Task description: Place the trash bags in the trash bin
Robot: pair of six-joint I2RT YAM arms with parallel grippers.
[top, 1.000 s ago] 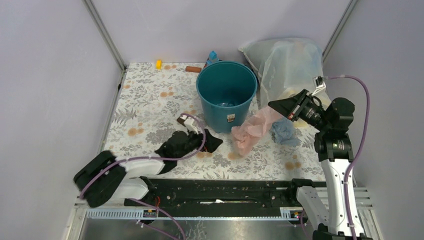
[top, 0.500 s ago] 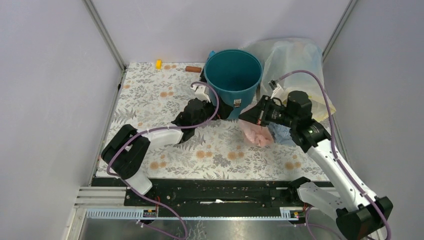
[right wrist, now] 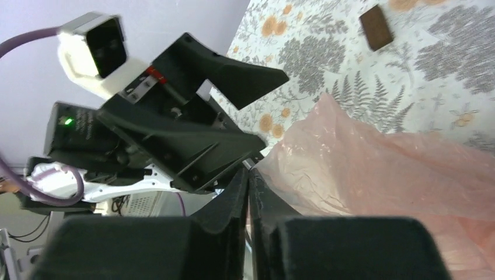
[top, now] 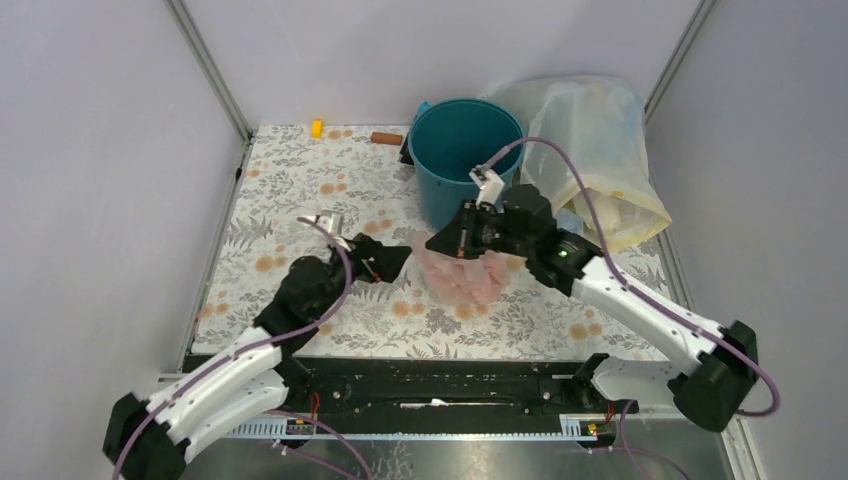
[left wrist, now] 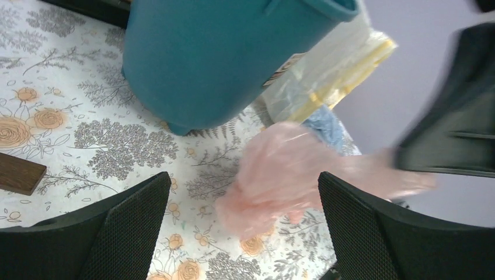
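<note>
The teal trash bin stands at the back middle and also shows in the left wrist view. My right gripper is shut on an edge of a crumpled pink trash bag, in front of the bin; its jaws pinch the bag's plastic. My left gripper is open and empty just left of the pink bag, which lies beyond its fingers. A blue bag lies behind the pink one. A dark shape sits against the bin's left side.
A large clear bag with yellow contents leans at the back right. A small brown block lies on the flowered cloth near my left gripper. A yellow piece and a brown piece lie at the back edge.
My left gripper has drawn back from the bin to mid-table and no longer holds the black bag. My right gripper has moved left with the pink bag.
</note>
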